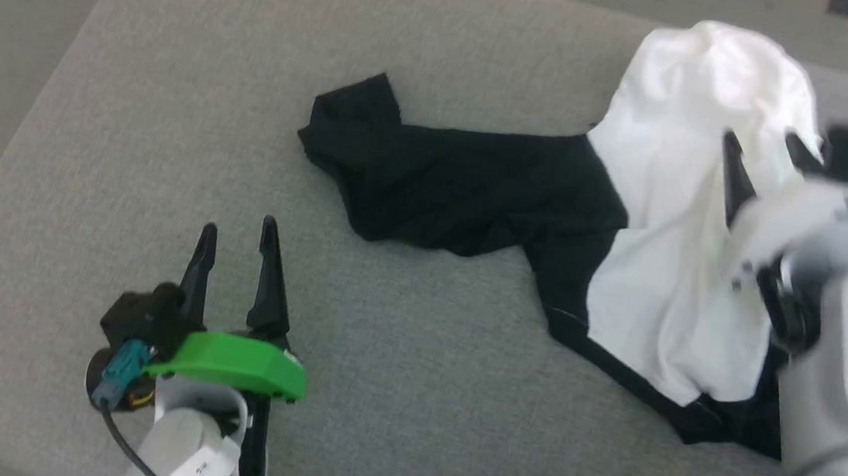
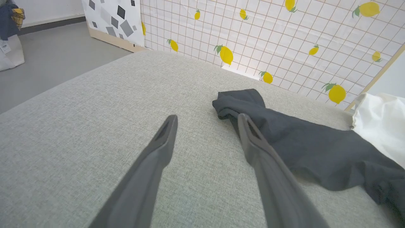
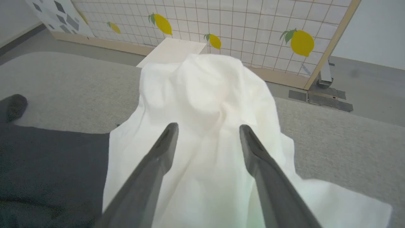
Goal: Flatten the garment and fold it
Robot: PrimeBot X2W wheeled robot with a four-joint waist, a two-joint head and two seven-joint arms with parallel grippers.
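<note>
The garment (image 1: 675, 215) lies crumpled on the grey cushion (image 1: 174, 89), its white body bunched at the right and a black sleeve (image 1: 445, 178) stretched out to the left. My right gripper (image 1: 763, 146) hovers over the white body (image 3: 205, 104), jaws open and nothing between them. My left gripper (image 1: 238, 232) is open at the lower left, over bare cushion. Its fingertips stand a short way short of the sleeve's end (image 2: 240, 98). In the left wrist view the sleeve (image 2: 316, 148) runs off to the right behind my right-hand finger.
A screen with a lemon pattern (image 2: 269, 34) stands beyond the cushion's far edge. A pale flat box (image 3: 174, 50) lies behind the garment by the screen. Grey floor (image 2: 53, 57) lies past the cushion's left edge.
</note>
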